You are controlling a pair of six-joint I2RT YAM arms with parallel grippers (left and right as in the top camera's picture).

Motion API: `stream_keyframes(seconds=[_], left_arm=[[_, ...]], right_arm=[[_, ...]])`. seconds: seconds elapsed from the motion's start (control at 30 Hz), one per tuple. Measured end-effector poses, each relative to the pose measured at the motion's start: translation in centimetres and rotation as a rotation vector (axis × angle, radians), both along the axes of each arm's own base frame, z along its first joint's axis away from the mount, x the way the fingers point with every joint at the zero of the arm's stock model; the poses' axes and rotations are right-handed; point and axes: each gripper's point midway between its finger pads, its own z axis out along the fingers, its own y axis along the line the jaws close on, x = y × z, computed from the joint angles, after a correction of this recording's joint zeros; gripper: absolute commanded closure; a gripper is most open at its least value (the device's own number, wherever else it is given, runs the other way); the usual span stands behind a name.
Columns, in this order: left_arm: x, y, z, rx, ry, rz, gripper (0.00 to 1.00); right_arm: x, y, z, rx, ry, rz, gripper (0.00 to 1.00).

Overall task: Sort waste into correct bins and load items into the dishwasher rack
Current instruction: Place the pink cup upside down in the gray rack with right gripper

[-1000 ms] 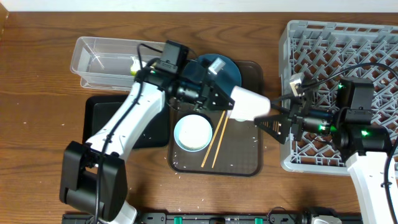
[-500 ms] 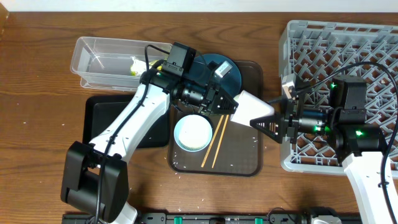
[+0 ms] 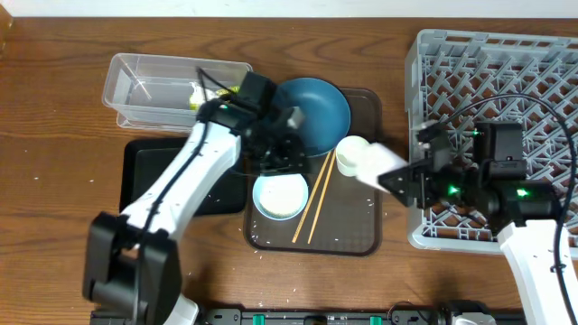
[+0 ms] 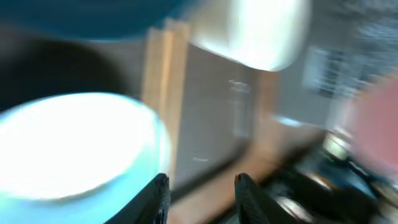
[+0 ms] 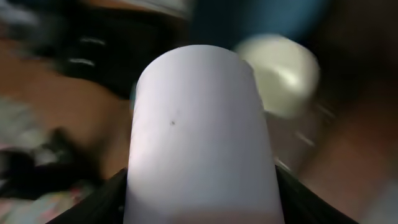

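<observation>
Your right end effector (image 3: pixel 390 176) is grasping the white cup (image 5: pixel 199 137) sideways, hovering beside the rack (image 3: pixel 506 81) toward the bench's (image 3: pixel 54 226) right edge. Your left end effector (image 4: pixel 202 193) is hanging released beside the bowl (image 3: pixel 278 196).

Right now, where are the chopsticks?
In the overhead view, the chopsticks lie side by side on the brown tray near the middle of the table. They are just right of the pale bowl and below the blue dish.
</observation>
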Motion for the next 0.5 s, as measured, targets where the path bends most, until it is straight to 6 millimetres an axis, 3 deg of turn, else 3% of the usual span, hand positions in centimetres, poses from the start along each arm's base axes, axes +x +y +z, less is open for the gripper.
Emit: stream_keyframes(seconds=[0.1,0.2,0.23,0.37,0.5], left_arm=[[0.8,4.6,1.0,0.172,-0.096,0.085,0.62],[1.0,8.6,3.4,0.296,-0.204,0.169,0.58],[1.0,9.7,4.4,0.326,-0.242,0.192,0.55],[0.7,12.1,7.2,0.388,-0.352,0.258,0.54],[0.7,13.0,7.9,0.415,-0.388,0.281,0.54]], right_arm=[[1.2,-4.1,0.3,-0.131,0.018,-0.177,0.84],[2.3,-8.8,2.3,-0.244,0.002,-0.371,0.99],[2.5,-10.5,3.0,-0.277,0.001,-0.442,0.99],[2.1,-16.7,5.0,-0.389,0.027,-0.698,0.99],[1.2,-22.1,4.6,-0.460,0.135,-0.889,0.99]])
